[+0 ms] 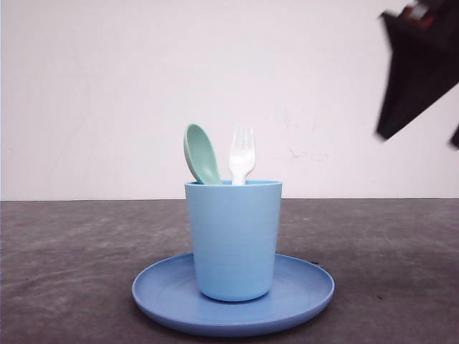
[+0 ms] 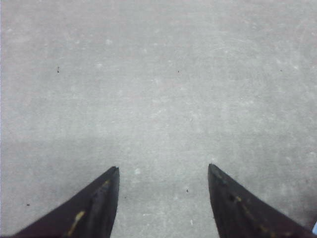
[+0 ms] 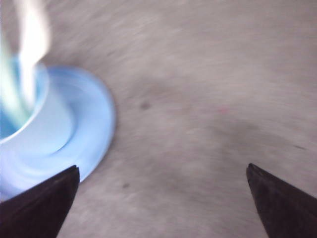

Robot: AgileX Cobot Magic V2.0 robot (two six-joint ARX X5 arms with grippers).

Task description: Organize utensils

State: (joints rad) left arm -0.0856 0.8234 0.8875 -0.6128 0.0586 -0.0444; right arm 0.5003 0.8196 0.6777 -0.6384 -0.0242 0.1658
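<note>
A mint-green spoon (image 1: pixel 201 154) and a white fork (image 1: pixel 242 155) stand upright side by side in a light blue cup (image 1: pixel 233 240). The cup rests on a round blue plate (image 1: pixel 301 290) in the middle of the dark table. My right gripper (image 1: pixel 416 79) hangs high at the upper right, well clear of the cup. In the right wrist view it (image 3: pixel 162 168) is wide open over bare table, with the blurred cup (image 3: pixel 29 124), plate (image 3: pixel 94 119) and fork (image 3: pixel 30 49) off to one side. My left gripper (image 2: pixel 163 169) is open over bare grey table with nothing between its fingers.
The grey table (image 1: pixel 387 244) stretches out on both sides of the plate. A plain white wall (image 1: pixel 107 93) stands behind it.
</note>
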